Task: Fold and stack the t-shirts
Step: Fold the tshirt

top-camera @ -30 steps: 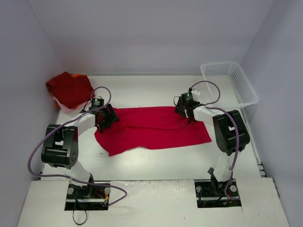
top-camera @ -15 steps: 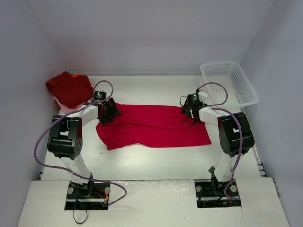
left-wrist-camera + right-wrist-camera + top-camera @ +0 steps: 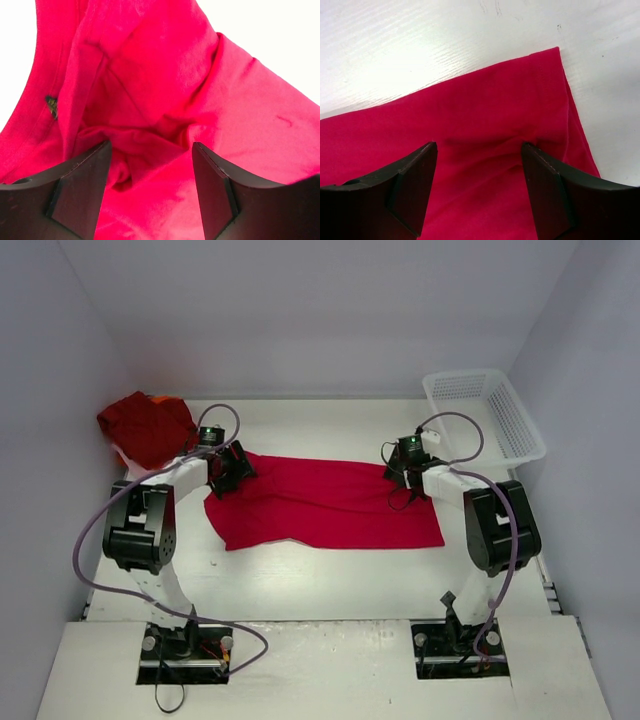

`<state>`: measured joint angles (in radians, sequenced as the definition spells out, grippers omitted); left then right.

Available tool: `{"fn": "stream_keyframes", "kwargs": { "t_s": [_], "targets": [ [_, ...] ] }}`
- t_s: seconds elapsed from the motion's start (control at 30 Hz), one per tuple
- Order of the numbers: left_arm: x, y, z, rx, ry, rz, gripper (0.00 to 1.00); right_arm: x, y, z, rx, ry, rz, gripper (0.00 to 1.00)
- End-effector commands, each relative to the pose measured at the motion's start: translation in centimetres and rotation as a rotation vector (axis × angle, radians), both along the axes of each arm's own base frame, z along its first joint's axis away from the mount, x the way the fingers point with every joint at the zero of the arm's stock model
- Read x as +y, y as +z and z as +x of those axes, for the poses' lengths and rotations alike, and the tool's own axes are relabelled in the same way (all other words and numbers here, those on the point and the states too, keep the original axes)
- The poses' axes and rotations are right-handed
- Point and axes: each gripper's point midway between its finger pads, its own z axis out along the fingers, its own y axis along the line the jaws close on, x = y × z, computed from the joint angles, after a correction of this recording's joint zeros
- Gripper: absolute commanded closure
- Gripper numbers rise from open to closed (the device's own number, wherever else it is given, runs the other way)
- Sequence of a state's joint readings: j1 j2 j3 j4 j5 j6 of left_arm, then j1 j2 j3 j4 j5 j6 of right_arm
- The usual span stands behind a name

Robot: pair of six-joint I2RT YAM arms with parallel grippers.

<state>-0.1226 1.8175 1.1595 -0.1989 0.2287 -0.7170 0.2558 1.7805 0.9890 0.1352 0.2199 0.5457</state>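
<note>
— Over the last second both arms have reached farther up the frame, and the spread t-shirt (image 3: pixel 320 505) has slid with them toward the far side of the table (image 3: pixel 330 585).
— We see it flat across the middle now, the left gripper (image 3: pixel 228 474) on its upper left corner and the right gripper (image 3: pixel 405 470) on its upper right.
— And the jaws?
— Parted on both in our wrist views, with cloth rumpled between the fingers, not pinched.
— The crumpled red t-shirts (image 3: pixel 147 427) sit at upper left, the white basket (image 3: pixel 515 425) at upper right.
</note>
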Motion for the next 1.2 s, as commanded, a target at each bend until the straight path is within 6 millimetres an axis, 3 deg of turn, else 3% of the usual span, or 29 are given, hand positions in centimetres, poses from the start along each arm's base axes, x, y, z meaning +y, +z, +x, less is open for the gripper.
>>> {"fn": "stream_keyframes", "kwargs": {
  "t_s": [0.0, 0.27, 0.37, 0.4, 0.5, 0.53, 0.6, 0.63, 0.83, 0.97, 1.17],
  "targets": [
    [-0.3, 4.9, 0.1, -0.115, -0.004, -0.022, 0.4, 0.0, 3.9, 0.9, -0.094, -0.005, 0.004, 0.36],
    [-0.1, 9.9, -2.7, -0.187, -0.009, -0.028, 0.4, 0.5, 7.3, 0.1, -0.142, 0.011, -0.003, 0.36],
    [-0.6, 10.3, -4.6, -0.187, -0.007, -0.065, 0.4, 1.1, 8.0, -1.0, -0.146, 0.028, -0.009, 0.36],
    [-1.1, 9.0, -5.9, -0.15, -0.01, -0.083, 0.4, 1.2, 7.8, -1.6, -0.14, 0.031, -0.01, 0.36],
    [-2.3, 8.4, -7.9, -0.141, -0.011, -0.122, 0.4, 1.4, 7.2, -3.1, -0.118, 0.028, -0.005, 0.36],
    [-2.5, 7.0, -9.2, -0.108, -0.013, -0.123, 0.4, 1.3, 7.0, -3.5, -0.112, 0.027, -0.005, 0.36],
    [-3.2, 7.3, -10.6, -0.12, -0.01, -0.141, 0.4, 1.5, 7.3, -4.4, -0.12, 0.025, 0.005, 0.35],
    [-3.3, 6.4, -11.6, -0.099, -0.01, -0.143, 0.4, 1.2, 6.8, -5.1, -0.106, 0.02, 0.0, 0.35],
    [-4.3, 8.1, -15.6, -0.149, -0.001, -0.181, 0.4, 0.8, 5.8, -8.7, -0.062, 0.004, 0.019, 0.35],
    [-4.2, 7.7, -18.0, -0.118, 0.011, -0.198, 0.4, 0.3, 5.5, -10.2, -0.051, -0.006, 0.018, 0.35],
    [-4.0, 6.5, -20.0, -0.07, 0.029, -0.209, 0.4, 0.0, 4.4, -12.1, -0.014, -0.01, 0.018, 0.35]
  ]
}}
